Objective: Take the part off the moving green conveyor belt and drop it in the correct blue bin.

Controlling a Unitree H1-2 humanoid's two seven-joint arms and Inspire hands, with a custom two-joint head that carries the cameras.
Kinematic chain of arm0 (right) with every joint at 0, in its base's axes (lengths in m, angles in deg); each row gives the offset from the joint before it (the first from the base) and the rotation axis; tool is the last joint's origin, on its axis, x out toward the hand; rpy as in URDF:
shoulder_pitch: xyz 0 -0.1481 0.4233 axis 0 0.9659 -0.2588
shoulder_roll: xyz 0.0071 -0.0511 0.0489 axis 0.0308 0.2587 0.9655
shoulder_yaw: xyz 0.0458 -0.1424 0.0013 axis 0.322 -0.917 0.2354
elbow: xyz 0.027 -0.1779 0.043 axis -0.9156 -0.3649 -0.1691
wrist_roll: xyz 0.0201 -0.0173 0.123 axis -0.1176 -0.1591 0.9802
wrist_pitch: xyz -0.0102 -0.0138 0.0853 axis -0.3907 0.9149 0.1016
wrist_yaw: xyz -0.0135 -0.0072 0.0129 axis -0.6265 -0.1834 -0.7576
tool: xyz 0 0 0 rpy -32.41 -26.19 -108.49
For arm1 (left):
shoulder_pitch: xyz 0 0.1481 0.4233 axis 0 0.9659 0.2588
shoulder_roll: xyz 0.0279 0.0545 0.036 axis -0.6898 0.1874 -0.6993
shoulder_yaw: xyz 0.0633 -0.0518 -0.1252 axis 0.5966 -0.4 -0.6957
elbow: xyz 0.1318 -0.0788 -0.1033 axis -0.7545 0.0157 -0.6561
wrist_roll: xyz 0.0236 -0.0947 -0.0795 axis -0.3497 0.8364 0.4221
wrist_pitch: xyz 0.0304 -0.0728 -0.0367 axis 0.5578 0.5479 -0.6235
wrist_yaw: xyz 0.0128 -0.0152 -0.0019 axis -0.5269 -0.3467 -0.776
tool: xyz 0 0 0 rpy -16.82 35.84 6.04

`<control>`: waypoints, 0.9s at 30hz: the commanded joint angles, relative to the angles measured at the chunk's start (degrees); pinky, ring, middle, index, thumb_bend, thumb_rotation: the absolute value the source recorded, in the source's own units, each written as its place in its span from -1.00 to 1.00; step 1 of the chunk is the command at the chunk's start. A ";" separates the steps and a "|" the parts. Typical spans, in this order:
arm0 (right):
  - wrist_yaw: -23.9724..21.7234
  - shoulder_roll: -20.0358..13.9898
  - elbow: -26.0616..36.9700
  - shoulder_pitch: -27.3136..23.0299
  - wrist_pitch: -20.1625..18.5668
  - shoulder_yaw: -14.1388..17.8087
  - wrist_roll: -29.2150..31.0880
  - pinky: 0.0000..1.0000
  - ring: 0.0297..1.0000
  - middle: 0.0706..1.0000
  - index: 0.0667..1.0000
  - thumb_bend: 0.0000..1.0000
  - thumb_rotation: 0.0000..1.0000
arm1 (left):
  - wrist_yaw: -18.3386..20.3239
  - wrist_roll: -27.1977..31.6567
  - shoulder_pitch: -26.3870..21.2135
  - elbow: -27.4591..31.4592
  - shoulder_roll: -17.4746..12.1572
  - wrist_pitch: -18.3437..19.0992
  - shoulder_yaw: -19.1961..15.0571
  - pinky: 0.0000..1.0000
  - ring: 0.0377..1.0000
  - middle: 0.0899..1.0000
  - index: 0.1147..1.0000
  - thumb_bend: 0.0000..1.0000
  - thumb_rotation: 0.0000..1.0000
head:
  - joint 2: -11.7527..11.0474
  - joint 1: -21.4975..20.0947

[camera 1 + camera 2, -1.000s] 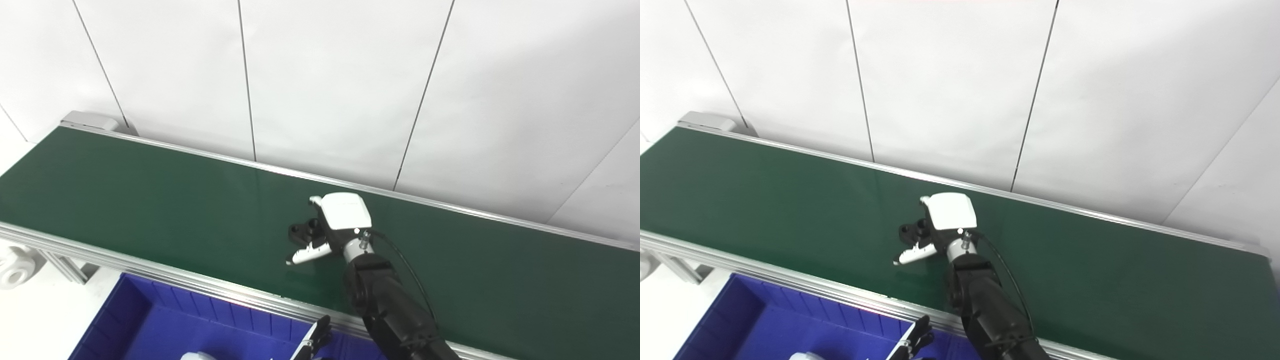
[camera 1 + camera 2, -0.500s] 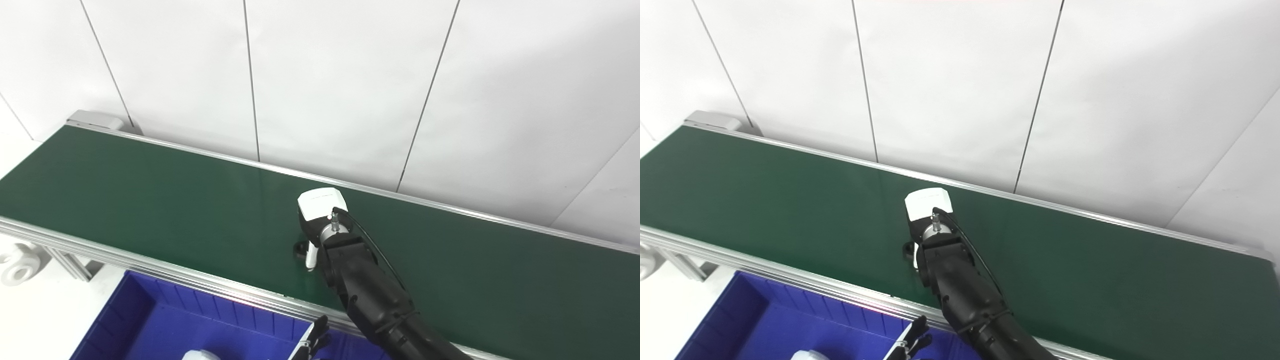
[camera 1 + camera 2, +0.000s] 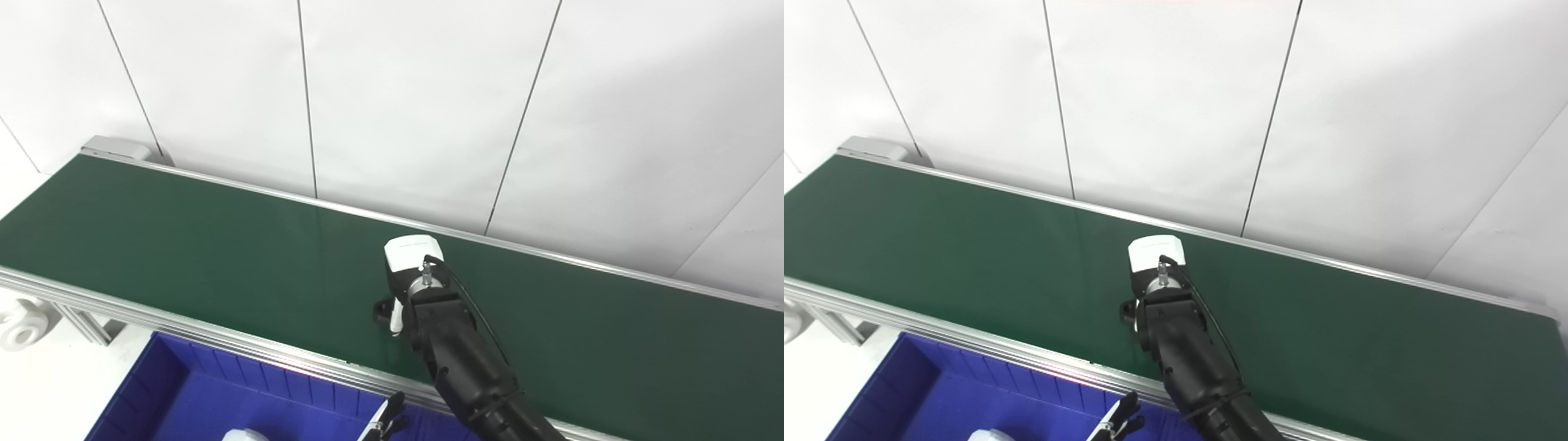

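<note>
Green conveyor belt [image 3: 184,245] — small black part [image 3: 382,310] on it, mostly hidden

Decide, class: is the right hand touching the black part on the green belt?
Cannot tell. In both eye views the right hand hides most of the black part; neither contact nor gap shows plainly.

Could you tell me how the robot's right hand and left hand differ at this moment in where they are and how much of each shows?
The right hand is far out over the green conveyor belt, by a small black part; the left hand sits low over the blue bin. The right hand shows its white back; of the left hand only a white finger part and dark fingertips show. Whether the right gripper is closed on the black part cannot be told; the left is open.
</note>
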 commanded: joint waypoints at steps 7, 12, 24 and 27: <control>-4.95 -3.67 7.53 0.67 -1.15 0.09 -2.59 -0.81 -0.72 -0.14 -0.09 0.06 -1.00 | 0.54 1.02 -0.01 0.79 0.81 0.78 1.14 0.65 0.92 1.00 1.00 0.73 0.59 | -0.15 -0.86; -6.89 -5.08 21.27 2.59 -1.06 1.47 -2.74 -0.79 -0.70 -0.14 -0.09 0.06 -1.00 | 0.65 1.53 -0.40 0.04 0.73 0.31 1.14 0.67 0.91 1.00 1.00 0.73 0.61 | -0.26 -1.68; -22.74 -1.29 49.95 8.86 1.75 7.53 -13.96 -0.64 -0.50 -0.13 -0.10 0.06 -1.00 | 1.31 5.02 -1.19 1.52 -0.82 1.65 -0.48 0.76 0.96 1.00 1.00 0.68 0.56 | 2.61 -11.30; -26.09 0.40 55.64 12.74 4.01 8.55 -16.57 -0.69 -0.57 -0.14 -0.10 0.06 -1.00 | 1.33 5.98 -1.47 2.25 -1.17 2.57 -1.33 0.83 0.97 1.00 1.00 0.77 0.60 | 3.53 -13.48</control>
